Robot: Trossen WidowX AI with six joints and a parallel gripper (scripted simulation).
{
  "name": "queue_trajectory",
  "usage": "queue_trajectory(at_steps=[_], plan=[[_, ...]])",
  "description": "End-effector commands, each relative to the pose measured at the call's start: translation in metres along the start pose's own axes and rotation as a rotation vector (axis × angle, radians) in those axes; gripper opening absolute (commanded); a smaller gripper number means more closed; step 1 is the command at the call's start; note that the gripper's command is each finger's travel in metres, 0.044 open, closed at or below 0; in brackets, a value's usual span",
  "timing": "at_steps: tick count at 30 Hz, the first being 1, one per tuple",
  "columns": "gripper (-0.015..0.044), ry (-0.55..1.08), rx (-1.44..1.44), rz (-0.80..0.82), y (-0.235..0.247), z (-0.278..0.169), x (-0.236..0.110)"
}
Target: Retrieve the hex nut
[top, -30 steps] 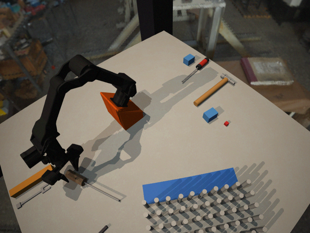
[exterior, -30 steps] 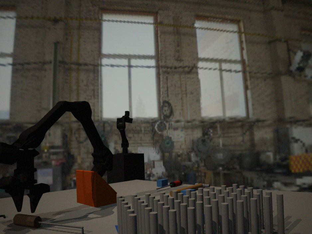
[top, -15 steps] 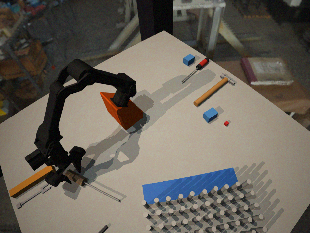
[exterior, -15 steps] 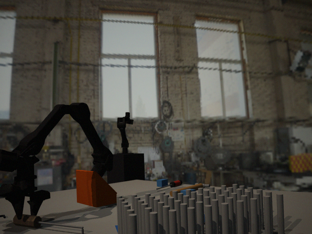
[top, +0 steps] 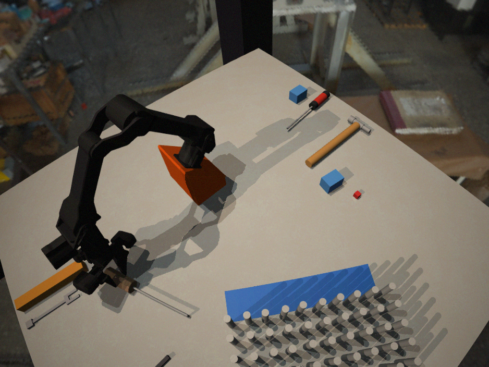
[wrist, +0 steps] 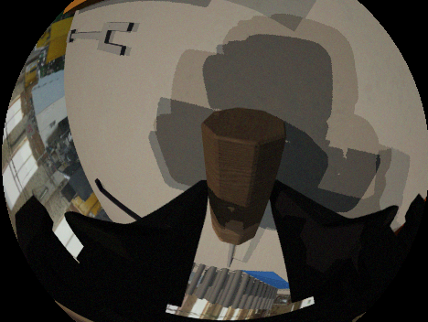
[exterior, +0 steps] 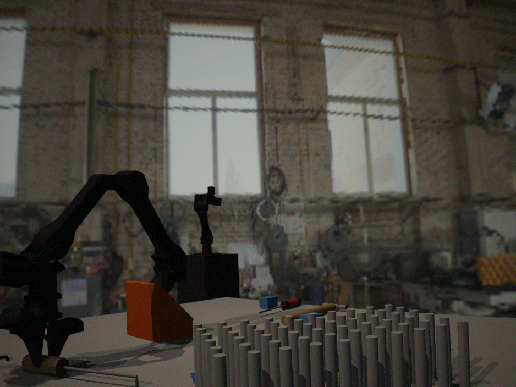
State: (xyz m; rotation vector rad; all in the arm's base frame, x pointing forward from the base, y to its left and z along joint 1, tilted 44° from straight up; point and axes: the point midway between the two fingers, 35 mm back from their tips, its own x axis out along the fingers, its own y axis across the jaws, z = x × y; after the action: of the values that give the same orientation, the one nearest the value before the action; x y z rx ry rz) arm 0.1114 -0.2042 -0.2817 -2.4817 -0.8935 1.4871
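Observation:
The hook tool lies on the table at the front left. It has a brown wooden handle [top: 120, 280] [exterior: 43, 365] [wrist: 243, 166] and a thin metal rod [top: 161, 302] [exterior: 99, 373] pointing toward the spacers. My gripper [top: 110, 274] [exterior: 43, 359] [wrist: 240, 187] is down at the table, its fingers pressed on both sides of the handle. The standing grey spacers [top: 316, 327] [exterior: 324, 349] [wrist: 231, 287] fill the front right. The blue taped strip [top: 300, 288] [wrist: 268, 278] lies just behind them. The nut is hidden among the spacers.
An orange wedge [top: 201, 178] [exterior: 149, 312] stands by the arm's base. An orange bar [top: 43, 290] and a flat wrench [top: 51, 309] [wrist: 100, 38] lie left of the gripper. A screwdriver [top: 312, 108], a hammer [top: 331, 144], two blue cubes [top: 298, 94] [top: 331, 181] and a small red cube [top: 356, 194] lie at the far right.

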Motion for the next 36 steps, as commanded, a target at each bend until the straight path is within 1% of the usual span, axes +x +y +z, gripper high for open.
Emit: queue_trajectory(at_steps=[1,4,5,10,18,26,31,36], plan=[[0.0095,0.002,0.005,0.014,0.004,-0.001,-0.004],[0.0017,-0.007,0.005,0.054,0.019,-0.005,-0.022],[0.0,-0.007,0.005,0.053,0.02,-0.005,-0.025],[0.0,-0.007,0.004,0.048,0.029,-0.01,-0.045],[0.0,-0.005,0.003,0.025,0.043,-0.024,-0.098],[0.0,-0.002,0.001,0.002,0.047,-0.042,-0.153],[0.0,-0.002,-0.005,0.0,0.047,-0.044,-0.158],[0.0,-0.019,-0.15,-0.005,0.047,-0.058,-0.161]])
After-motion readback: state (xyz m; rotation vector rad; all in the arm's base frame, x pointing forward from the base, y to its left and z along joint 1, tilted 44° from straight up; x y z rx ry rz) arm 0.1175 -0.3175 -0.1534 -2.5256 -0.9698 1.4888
